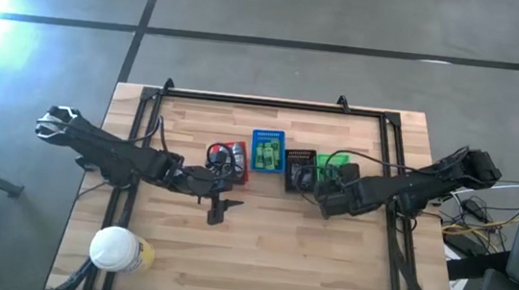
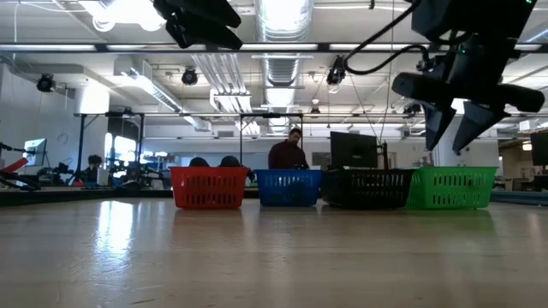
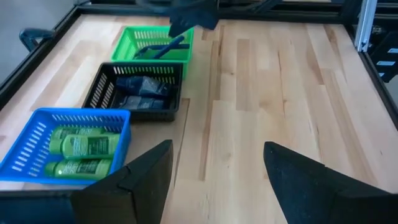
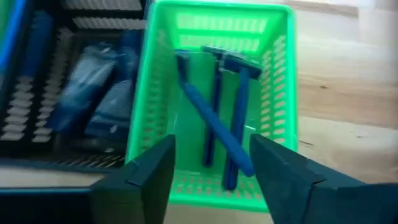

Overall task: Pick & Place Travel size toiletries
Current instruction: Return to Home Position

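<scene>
Four small baskets stand in a row at the table's middle: red [image 1: 229, 154], blue [image 1: 267, 152], black [image 1: 299, 169] and green [image 1: 336, 168]. Green bottles [image 3: 81, 149] lie in the blue basket, and dark blue-grey packets [image 3: 140, 93] in the black one. Three thin dark blue sticks with heads [image 4: 217, 124] lie on the green basket's floor [image 4: 186, 134], one slanting across the others. My right gripper [image 4: 211, 155] hangs open just above the green basket, pointing steeply down, with nothing between its fingers. My left gripper [image 1: 217, 213] is open above bare table, nearer than the red basket.
A large white-lidded yellowish container [image 1: 118, 249] stands at the table's near left corner. A dark metal frame [image 1: 274, 103] runs along the far and side edges. Bare wood [image 3: 280, 93] lies nearer than the baskets. A person [image 2: 291, 152] is in the room behind.
</scene>
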Controlling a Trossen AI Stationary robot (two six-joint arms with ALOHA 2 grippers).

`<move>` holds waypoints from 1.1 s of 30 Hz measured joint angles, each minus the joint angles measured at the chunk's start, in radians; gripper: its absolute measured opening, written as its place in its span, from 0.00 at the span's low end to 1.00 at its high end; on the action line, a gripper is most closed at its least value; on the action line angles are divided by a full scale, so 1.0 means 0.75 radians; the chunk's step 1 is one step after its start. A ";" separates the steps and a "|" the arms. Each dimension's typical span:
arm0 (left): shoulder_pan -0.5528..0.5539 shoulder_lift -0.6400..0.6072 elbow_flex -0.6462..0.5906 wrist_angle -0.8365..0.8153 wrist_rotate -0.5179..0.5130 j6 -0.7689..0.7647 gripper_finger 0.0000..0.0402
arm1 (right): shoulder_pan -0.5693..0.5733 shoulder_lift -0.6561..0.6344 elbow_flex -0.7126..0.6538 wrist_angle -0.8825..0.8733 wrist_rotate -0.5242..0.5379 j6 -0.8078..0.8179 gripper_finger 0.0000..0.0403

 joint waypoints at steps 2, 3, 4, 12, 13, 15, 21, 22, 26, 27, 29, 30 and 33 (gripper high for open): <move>0.000 0.000 0.000 -0.020 0.000 -0.014 0.63 | 0.000 -0.003 0.030 -0.005 -0.017 -0.090 0.55; -0.002 0.000 0.000 -0.034 0.001 -0.026 0.63 | -0.001 -0.004 0.047 -0.007 -0.030 -0.139 0.57; -0.006 0.000 0.000 -0.057 0.002 -0.041 0.63 | -0.001 -0.008 0.063 -0.009 -0.044 -0.190 0.59; -0.066 -0.032 0.000 -0.295 0.011 -0.230 0.63 | -0.013 -0.007 0.242 0.117 -0.180 -0.564 0.67; -0.073 -0.046 0.000 -0.304 0.010 -0.253 0.63 | -0.014 -0.008 0.269 0.158 -0.175 -0.633 0.67; -0.079 -0.080 0.000 -0.315 0.017 -0.290 0.63 | -0.012 -0.012 0.334 0.241 -0.144 -0.815 0.68; -0.076 -0.210 0.000 -0.306 0.053 -0.459 0.63 | -0.031 -0.003 0.567 0.267 0.068 -1.408 0.66; -0.075 -0.234 0.000 -0.297 0.056 -0.481 0.63 | -0.036 -0.003 0.618 0.267 0.084 -1.447 0.66; -0.073 -0.328 0.000 -0.144 0.033 -0.506 0.63 | -0.050 -0.012 0.800 0.370 0.159 -1.725 0.62; -0.073 -0.352 0.000 -0.083 0.035 -0.482 0.63 | -0.069 -0.012 0.833 0.425 0.153 -1.829 0.61; -0.073 -0.395 0.000 -0.006 0.089 -0.385 0.63 | -0.168 -0.011 0.883 0.493 -0.007 -1.963 0.60; -0.072 -0.418 0.001 0.009 0.113 -0.345 0.63 | -0.241 -0.012 0.894 0.517 -0.143 -1.991 0.59; -0.067 -0.477 0.000 0.010 0.127 -0.251 0.63 | -0.490 -0.009 0.868 0.588 -0.698 -2.012 0.57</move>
